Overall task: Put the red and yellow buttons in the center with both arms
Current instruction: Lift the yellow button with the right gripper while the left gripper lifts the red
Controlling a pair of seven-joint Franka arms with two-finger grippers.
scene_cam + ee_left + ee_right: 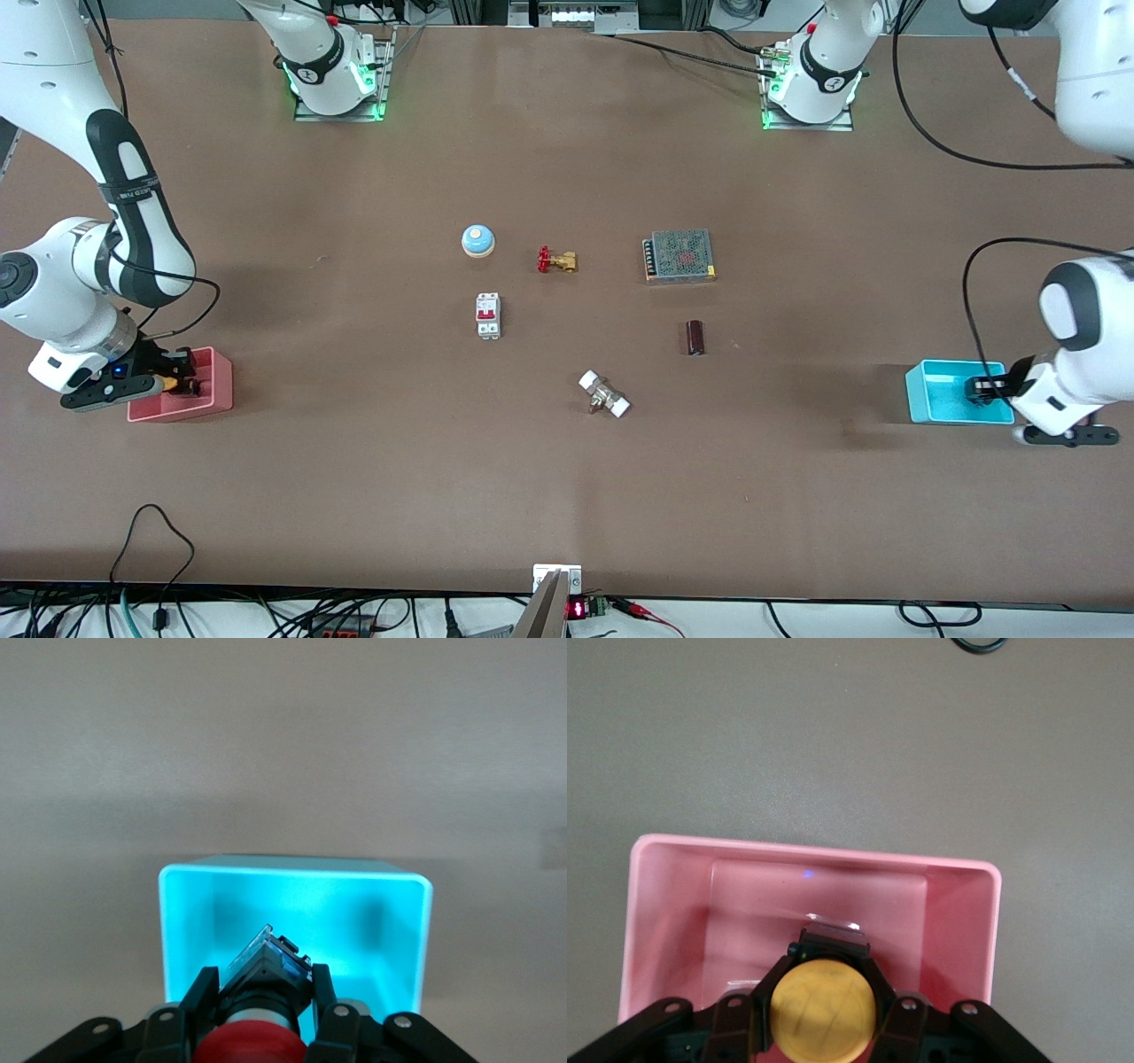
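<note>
Spanning the whole work area, the brown tabletop (354, 496) carries every item listed below.

1. My right arm (133, 221) reaches from its base at the desk edge where both bases stand to the pink bin (213, 390), which sits at the right arm's end of the desk.
2. My left arm (1085, 354) reaches to the cyan bin (939, 403) at the left arm's end of the desk.
3. My right gripper (824, 1019) is over the pink bin, clenched on the yellow button (824, 1010). The orange-yellow cap faces the wrist camera; the black body points down into the bin.
4. My left gripper (261, 1023) is over the cyan bin, clenched on the red button (248, 1047). The body of the button points into the bin.
5. Items lying mid-desk, well apart from both bins:
   - grey mesh power supply (679, 255)
   - white circuit breaker (488, 315)
   - blue dome (477, 240)
   - white-ended fitting (604, 394), nearest the front camera
   - brass valve (557, 260) with red handle
   - dark cylinder (695, 338)
</note>
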